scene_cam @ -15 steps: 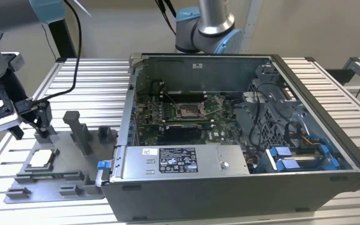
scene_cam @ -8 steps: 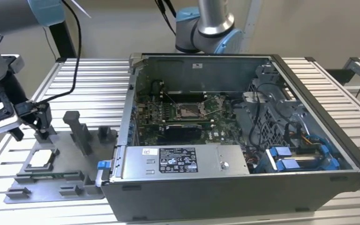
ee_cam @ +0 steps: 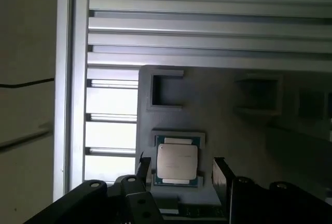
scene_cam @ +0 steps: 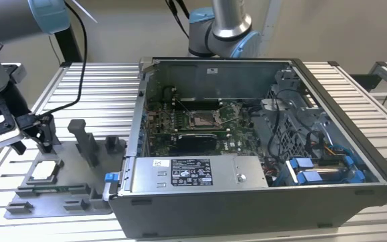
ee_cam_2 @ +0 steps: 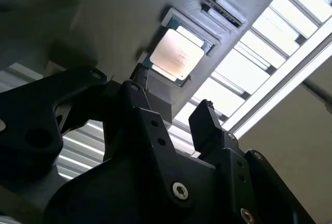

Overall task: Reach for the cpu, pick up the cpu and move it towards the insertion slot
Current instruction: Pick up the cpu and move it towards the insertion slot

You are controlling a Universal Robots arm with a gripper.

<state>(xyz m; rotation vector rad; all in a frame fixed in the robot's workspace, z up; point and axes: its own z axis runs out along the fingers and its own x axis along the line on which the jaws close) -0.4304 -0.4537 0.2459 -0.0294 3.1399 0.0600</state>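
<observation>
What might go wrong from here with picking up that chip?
The open pincer hangs over the cpu, which sits in a snug recess of the grey fixture; a finger may catch the recess rim. The chip is thin, so a grip could slip. The case wall stands between it and the insertion slot, so a low carry might clip it.

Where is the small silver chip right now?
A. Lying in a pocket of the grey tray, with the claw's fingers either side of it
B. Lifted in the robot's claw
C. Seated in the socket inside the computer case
A: in the first wrist view the cpu lies flat in a recess of the grey fixture, and the gripper is open around it.
</observation>
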